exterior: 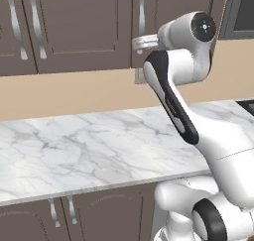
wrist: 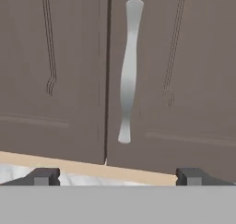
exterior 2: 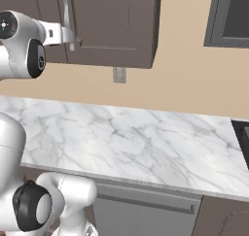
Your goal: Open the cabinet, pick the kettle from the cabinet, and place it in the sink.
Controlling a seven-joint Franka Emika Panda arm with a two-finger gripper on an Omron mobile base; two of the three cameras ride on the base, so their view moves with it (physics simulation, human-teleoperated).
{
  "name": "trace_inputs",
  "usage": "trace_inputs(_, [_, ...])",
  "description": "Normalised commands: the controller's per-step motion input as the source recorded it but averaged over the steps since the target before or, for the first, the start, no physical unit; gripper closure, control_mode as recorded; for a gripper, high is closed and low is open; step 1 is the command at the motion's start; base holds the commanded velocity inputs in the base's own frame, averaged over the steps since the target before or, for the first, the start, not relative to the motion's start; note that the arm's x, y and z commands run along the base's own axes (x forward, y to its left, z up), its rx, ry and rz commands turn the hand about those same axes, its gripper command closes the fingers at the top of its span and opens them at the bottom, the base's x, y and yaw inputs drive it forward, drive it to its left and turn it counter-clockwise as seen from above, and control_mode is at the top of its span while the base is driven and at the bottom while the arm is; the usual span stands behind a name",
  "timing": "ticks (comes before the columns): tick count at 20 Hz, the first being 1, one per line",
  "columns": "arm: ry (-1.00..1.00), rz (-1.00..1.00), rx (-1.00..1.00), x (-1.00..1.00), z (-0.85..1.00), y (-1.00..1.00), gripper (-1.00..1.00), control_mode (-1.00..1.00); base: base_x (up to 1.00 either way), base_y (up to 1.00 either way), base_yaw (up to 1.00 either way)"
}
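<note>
The cabinet [wrist: 170, 75] is closed, and its wavy silver handle [wrist: 129, 71] stands upright near the door's left edge. The gripper [wrist: 117, 176] faces this handle and is apart from it, slightly below; its jaws are wide and hold nothing. Under the cabinet lies the marble counter [exterior: 89, 150].

white marble counter [exterior: 74, 146], pale grey veining
</note>
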Motion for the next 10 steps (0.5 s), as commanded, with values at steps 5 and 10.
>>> trace_inputs(5, [-0.01,0.00,0.00,0.22,0.24,0.05,-1.00,-1.00,0.00,0.00,0.00])
trace_inputs(10, [0.00,0.00,0.00,0.33,0.12,-0.01,-1.00,-1.00,0.00,0.00,0.00])
